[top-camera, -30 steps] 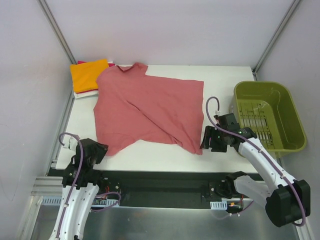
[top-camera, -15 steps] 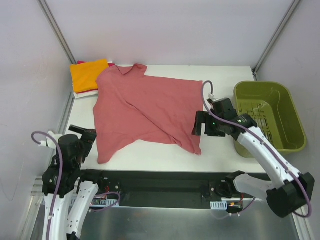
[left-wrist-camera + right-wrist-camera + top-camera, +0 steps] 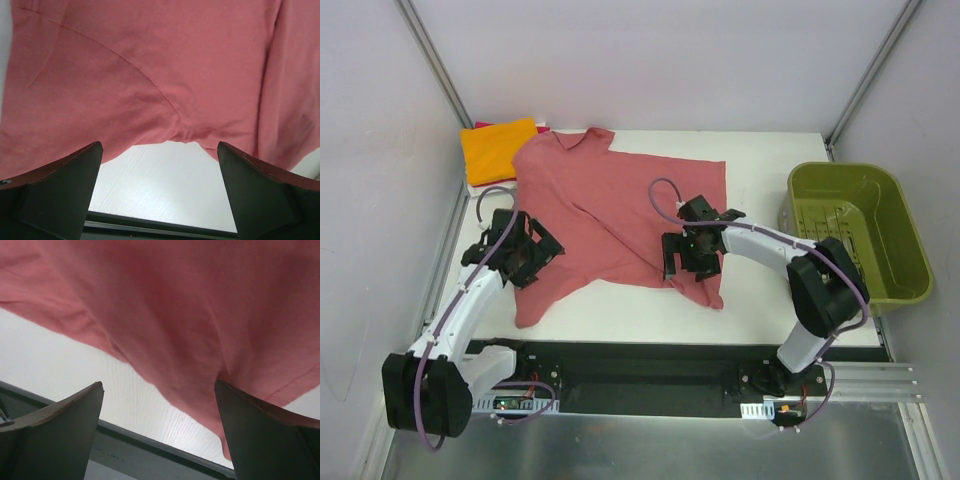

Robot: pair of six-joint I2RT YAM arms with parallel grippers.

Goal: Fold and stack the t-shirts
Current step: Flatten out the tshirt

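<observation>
Our left gripper (image 3: 523, 256), jaws spread apart, hangs over the lower-left edge of the salmon shirt (image 3: 610, 205). Our right gripper (image 3: 686, 262), equally spread, hangs over its lower-right corner. The shirt sprawls mid-frame, collar toward the upper left by the folded orange stack (image 3: 498, 148). We judge each arm has 1 near corner beneath it.

matt soft cloth t-shirt (image 3: 610, 210), glossy plastic basket (image 3: 860, 235)
</observation>
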